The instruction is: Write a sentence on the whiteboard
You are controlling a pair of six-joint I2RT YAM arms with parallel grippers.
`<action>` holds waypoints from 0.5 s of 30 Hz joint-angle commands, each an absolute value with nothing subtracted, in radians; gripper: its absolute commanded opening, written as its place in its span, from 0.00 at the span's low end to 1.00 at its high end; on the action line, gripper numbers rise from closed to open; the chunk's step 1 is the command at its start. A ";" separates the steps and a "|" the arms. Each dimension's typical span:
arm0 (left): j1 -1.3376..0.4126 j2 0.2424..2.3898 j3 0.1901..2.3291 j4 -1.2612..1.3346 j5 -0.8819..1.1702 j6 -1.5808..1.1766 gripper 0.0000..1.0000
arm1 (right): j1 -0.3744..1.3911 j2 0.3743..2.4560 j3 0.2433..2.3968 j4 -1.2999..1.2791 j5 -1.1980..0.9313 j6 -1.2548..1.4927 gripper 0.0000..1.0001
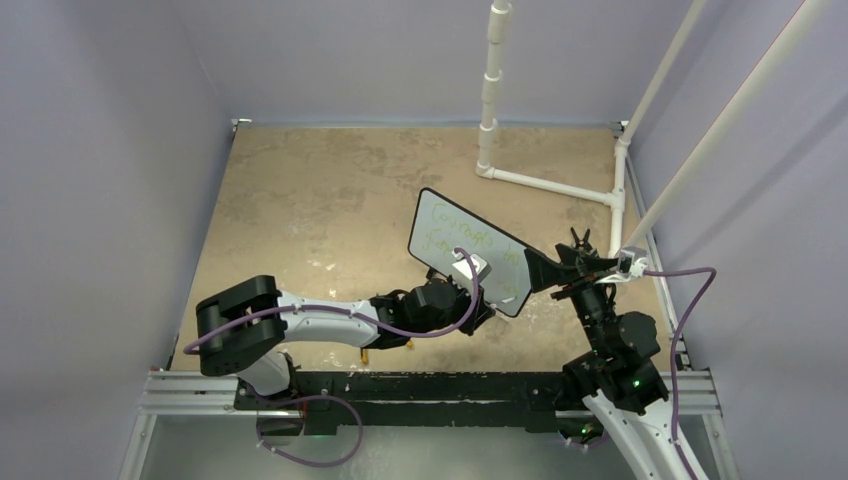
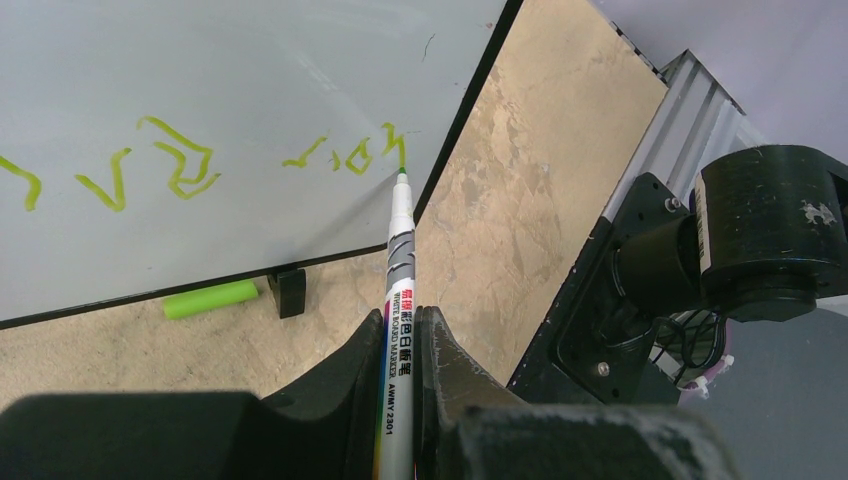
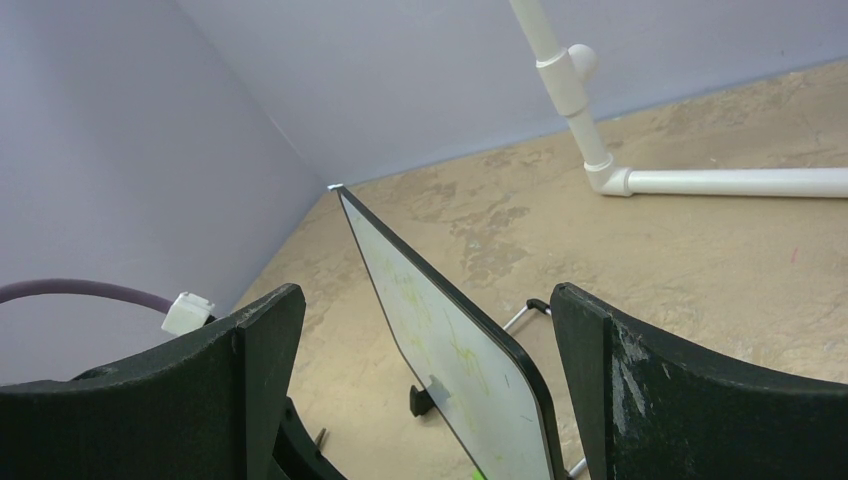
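The sentence (image 1: 452, 228) runs to two green rows on the whiteboard (image 2: 250, 60). The left gripper (image 2: 400, 335) clamps the marker (image 2: 400, 240), tip at the last stroke. The right gripper (image 3: 428, 300) is spread wide. Judged nearly finished.

- Plain pale lavender walls (image 1: 100, 150) close the space on the left, back and right.
- A tan, mottled stone-patterned desk (image 1: 320, 190) fills the middle, its surface scuffed with pale marks.
- A white plastic pipe frame (image 1: 491, 90) stands at the desk's far right: one upright, a low bar, slanted bars.
- A silver aluminium rail (image 1: 190, 392) runs along the near edge.
- The light is soft and even.
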State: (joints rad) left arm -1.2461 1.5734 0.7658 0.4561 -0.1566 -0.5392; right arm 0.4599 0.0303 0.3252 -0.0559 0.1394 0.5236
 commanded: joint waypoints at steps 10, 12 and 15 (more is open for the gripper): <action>-1.247 1.554 0.818 0.526 -0.182 -0.511 0.00 | 0.464 0.023 0.324 -0.046 0.148 0.526 0.95; -1.247 1.555 0.825 0.527 -0.181 -0.507 0.00 | 0.464 0.023 0.324 -0.046 0.147 0.526 0.95; -1.247 1.552 0.829 0.528 -0.182 -0.502 0.00 | 0.465 0.022 0.324 -0.046 0.148 0.526 0.95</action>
